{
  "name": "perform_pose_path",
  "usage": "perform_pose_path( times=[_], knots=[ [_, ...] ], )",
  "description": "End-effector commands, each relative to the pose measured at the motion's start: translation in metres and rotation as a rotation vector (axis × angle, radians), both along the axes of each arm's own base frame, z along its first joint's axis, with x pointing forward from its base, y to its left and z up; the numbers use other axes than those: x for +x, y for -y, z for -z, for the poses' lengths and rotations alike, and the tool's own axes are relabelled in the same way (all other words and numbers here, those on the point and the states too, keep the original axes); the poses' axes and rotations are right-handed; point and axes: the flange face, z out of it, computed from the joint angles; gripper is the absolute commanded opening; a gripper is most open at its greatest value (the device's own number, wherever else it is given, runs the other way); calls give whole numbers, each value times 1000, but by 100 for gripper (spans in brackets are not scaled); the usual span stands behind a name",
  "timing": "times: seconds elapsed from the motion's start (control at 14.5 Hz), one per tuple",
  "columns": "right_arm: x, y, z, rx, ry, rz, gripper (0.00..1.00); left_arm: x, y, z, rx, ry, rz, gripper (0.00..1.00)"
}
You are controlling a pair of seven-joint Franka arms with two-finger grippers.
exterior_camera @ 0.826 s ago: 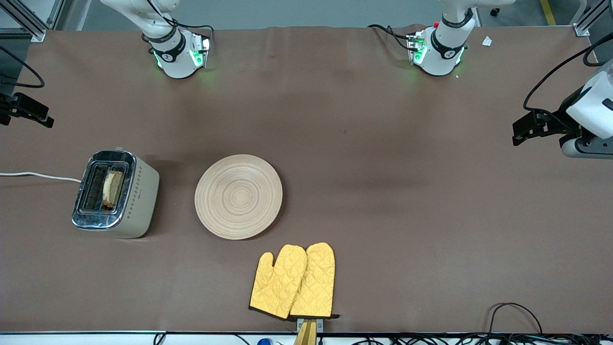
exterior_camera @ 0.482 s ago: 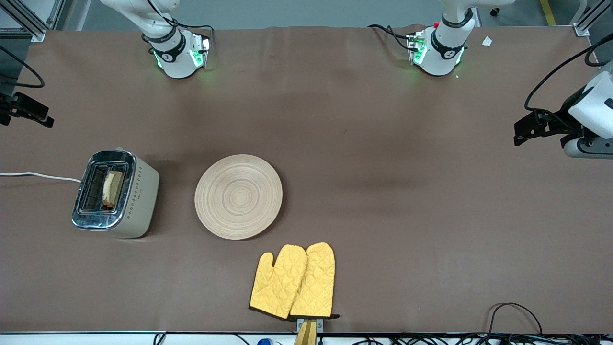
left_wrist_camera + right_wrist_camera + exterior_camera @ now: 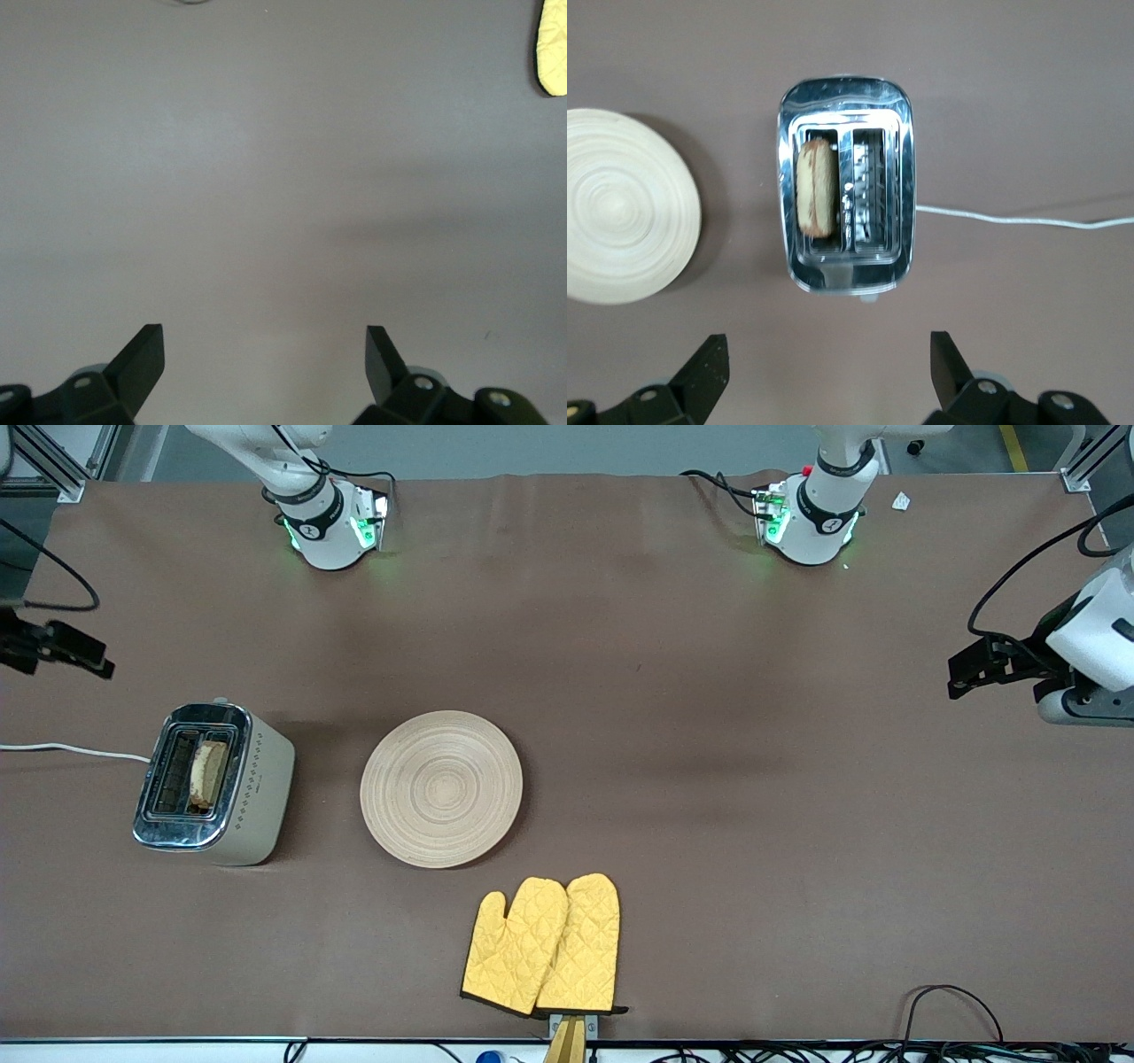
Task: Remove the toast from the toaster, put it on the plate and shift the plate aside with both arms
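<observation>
The toast [image 3: 208,773] stands upright in one slot of the silver toaster [image 3: 213,784] toward the right arm's end of the table. The round beige plate [image 3: 441,788] lies empty beside the toaster. My right gripper [image 3: 93,662] hangs open and empty over the bare cloth at that end; its wrist view shows its open fingers [image 3: 828,372], the toast [image 3: 816,186], the toaster [image 3: 846,266] and the plate [image 3: 625,205]. My left gripper [image 3: 961,673] hangs open and empty over the bare cloth at the left arm's end; it also shows in its own wrist view [image 3: 264,363].
Two yellow quilted oven mitts [image 3: 542,946] lie side by side near the table's front edge, nearer to the front camera than the plate; a corner shows in the left wrist view [image 3: 554,49]. The toaster's white cord [image 3: 71,751] runs off the right arm's end.
My right gripper has shifted a little toward the toaster. My left gripper has barely moved. Toast, plate and mitts have stayed put.
</observation>
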Motion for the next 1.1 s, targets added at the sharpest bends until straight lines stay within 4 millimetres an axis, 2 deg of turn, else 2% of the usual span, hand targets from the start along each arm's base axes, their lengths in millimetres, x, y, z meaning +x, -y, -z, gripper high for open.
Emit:
perform_pose_path(
  times=[0.0, 0.14, 0.34, 0.55, 0.83, 1.03],
  knots=[
    [9, 5, 46, 19, -8, 7, 100, 2, 2, 2, -14, -8, 0, 100],
    [25, 4, 72, 21, -5, 1, 100, 1, 1, 0, -11, -5, 0, 100],
    [48, -14, 111, 22, 6, -32, 100, 0, 0, -4, -9, 1, 4, 100],
    [64, -20, 145, 23, 11, -42, 100, -1, 2, -5, -8, 3, 4, 100],
    [69, -17, 183, 21, -42, -41, 100, -2, 7, -6, -10, 4, 6, 100],
    [61, -20, 203, 26, -81, -45, 98, -1, 4, -6, -8, 4, 10, 100]
  ],
)
